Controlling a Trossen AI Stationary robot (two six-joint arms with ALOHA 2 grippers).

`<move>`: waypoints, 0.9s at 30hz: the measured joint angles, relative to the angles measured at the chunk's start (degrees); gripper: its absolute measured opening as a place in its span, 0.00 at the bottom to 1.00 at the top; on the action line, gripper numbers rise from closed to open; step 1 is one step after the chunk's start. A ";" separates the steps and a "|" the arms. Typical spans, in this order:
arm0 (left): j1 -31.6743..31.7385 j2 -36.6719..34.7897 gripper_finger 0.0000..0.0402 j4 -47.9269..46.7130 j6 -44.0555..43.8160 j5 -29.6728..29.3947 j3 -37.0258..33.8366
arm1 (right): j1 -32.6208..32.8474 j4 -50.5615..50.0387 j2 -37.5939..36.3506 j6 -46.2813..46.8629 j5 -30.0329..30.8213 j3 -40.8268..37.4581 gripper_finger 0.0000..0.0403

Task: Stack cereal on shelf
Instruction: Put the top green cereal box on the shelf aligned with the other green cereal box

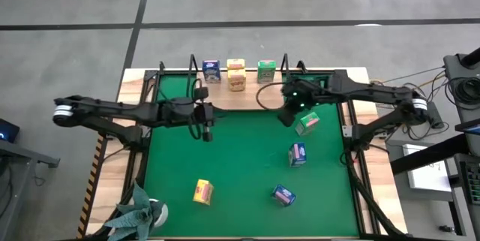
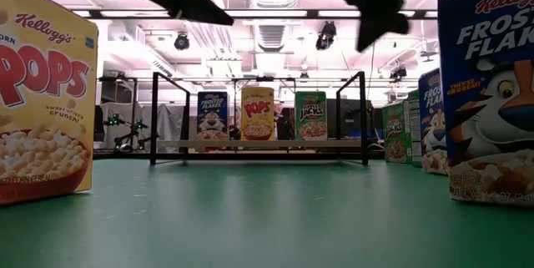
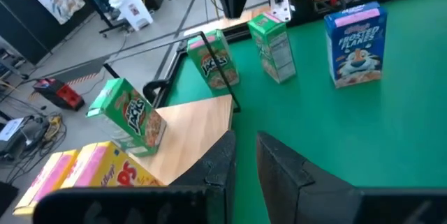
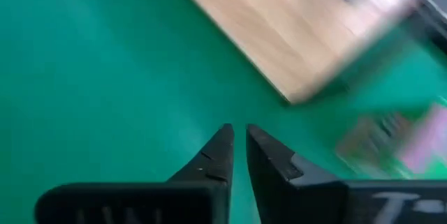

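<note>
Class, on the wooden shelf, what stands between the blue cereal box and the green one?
A yellow cereal box stands between the blue box and green box, seen clearly in the low view.

Boxes stand on the shelf point(image 1: 238, 85) behind the mat point(image 1: 240, 173), others scattered on it.

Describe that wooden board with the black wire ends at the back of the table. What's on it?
The flat, pale wooden shelf board lies along the green mat's far edge, with thin black wire uprights at each end. On it stand cereal boxes facing forward: a blue Frosted Flakes box, yellow Corn Pops boxes and a green Apple Jacks box. Neither robot hand touches it.
</note>
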 joint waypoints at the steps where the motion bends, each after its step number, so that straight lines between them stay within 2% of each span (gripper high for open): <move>1: -0.05 -0.35 0.10 -0.32 -0.08 -0.04 0.00 | -0.36 -2.61 -0.57 1.60 1.23 0.00 0.09; 5: -0.03 -0.82 0.10 -1.21 -0.10 -0.14 0.00 | -3.09 -10.71 -2.08 6.11 8.89 0.00 0.20; 8: -0.01 -0.76 0.10 -1.42 -0.10 -0.21 0.00 | -6.63 -12.89 -2.38 7.11 12.37 -0.01 0.30; 14: -0.01 -0.49 0.10 -1.50 1.25 -0.33 0.00 | -15.78 -12.84 -0.51 2.80 12.14 -0.01 0.50; 17: 0.06 -0.50 0.10 -1.48 2.40 -0.45 0.00 | -20.02 -12.76 0.95 0.32 9.61 0.00 0.58; 22: 0.06 -0.89 0.10 -1.50 4.55 -4.97 0.00 | -23.22 -12.62 3.59 -2.26 7.81 -0.05 0.66; 27: 0.06 -1.04 0.10 -2.09 4.85 -9.36 0.00 | -23.61 -12.49 6.43 -2.91 7.78 -0.26 0.70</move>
